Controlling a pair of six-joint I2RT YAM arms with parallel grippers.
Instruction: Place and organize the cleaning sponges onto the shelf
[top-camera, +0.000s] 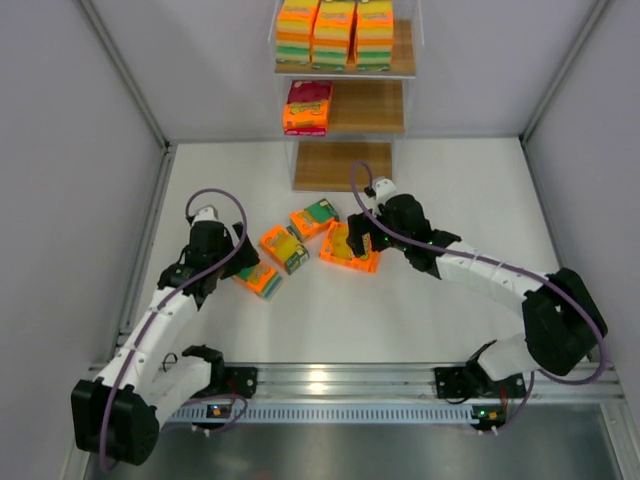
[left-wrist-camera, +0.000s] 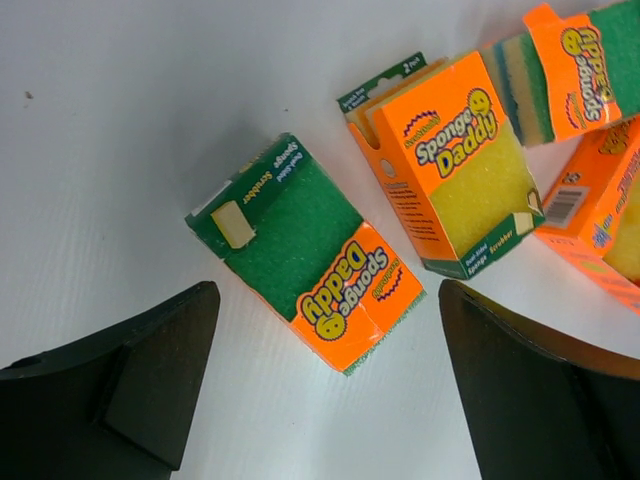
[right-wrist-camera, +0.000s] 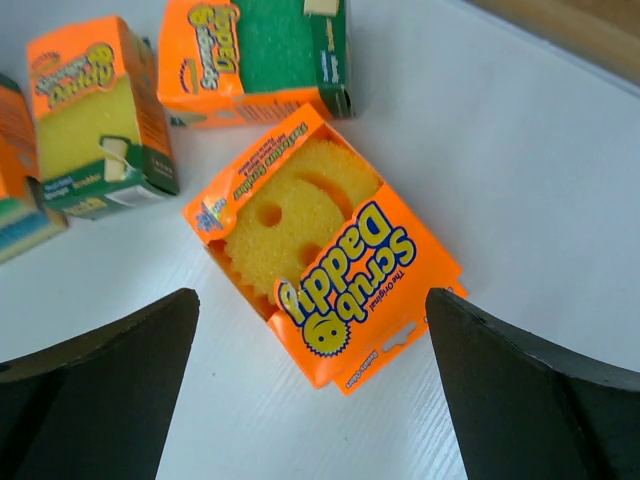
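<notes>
Table (top-camera: 460, 190) comes first, white and wide, with the shelf (top-camera: 372, 105) standing at its far edge. Across the shelf's top board runs a row of stacked sponge packs (top-camera: 333, 35), three stacks side by side. The middle board carries pink-faced packs (top-camera: 308, 105) at its left end, one or two, I cannot tell which. Four more sponges lie loose on the table in front of the shelf. Closest to the shelf is a green-faced pack (top-camera: 316, 217). Just beyond it, farther from the shelf, the smiley pack (right-wrist-camera: 320, 260) lies flat with its yellow face up. My right claw (right-wrist-camera: 315, 390) hangs over it, fingers spread wide to either side and gripping nothing. Beside these, toward the shelf's left end, is a yellow-faced pack (left-wrist-camera: 465, 165). Farthest from the shelf lies the last green pack (left-wrist-camera: 310, 250), flat on the table. My left claw (left-wrist-camera: 330, 400) hovers by its orange end, fingers well apart, with the pack between them and no contact that I can see
</notes>
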